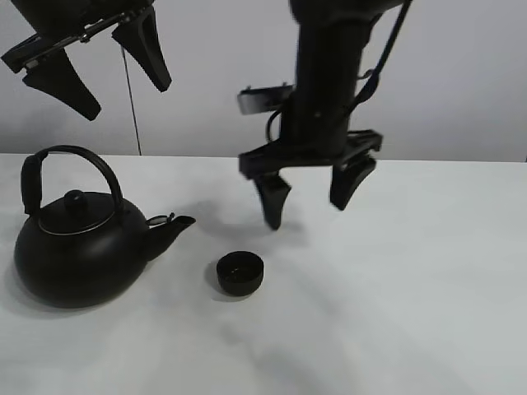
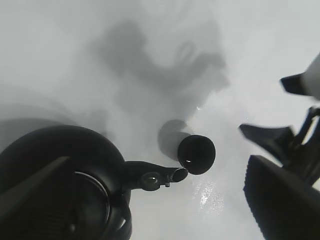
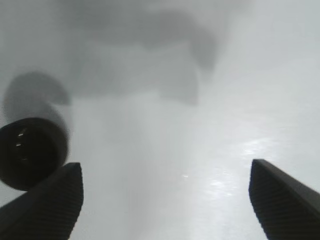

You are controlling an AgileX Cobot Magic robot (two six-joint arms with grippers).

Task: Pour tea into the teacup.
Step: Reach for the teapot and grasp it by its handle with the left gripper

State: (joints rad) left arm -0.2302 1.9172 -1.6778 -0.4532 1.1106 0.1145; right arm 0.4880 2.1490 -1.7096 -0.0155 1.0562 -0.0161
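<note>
The teacup [image 1: 240,273] is sitting upright on the white worktop [image 1: 412,296], near the tip of the spout [image 1: 169,229] of the black kettle [image 1: 78,255] but not touching it. The kettle is standing at the left (arched handle [image 1: 74,160] up, lid on). The left pincer [image 1: 100,67] is hanging high above the kettle, fingers spread wide and holding nothing. The right pincer [image 1: 311,196] is hovering over the worktop behind the teacup, a little to its right, also spread wide and empty. In the right wrist view the teacup [image 3: 27,152] is showing outside the gap, beyond one fingertip [image 3: 50,210].
</note>
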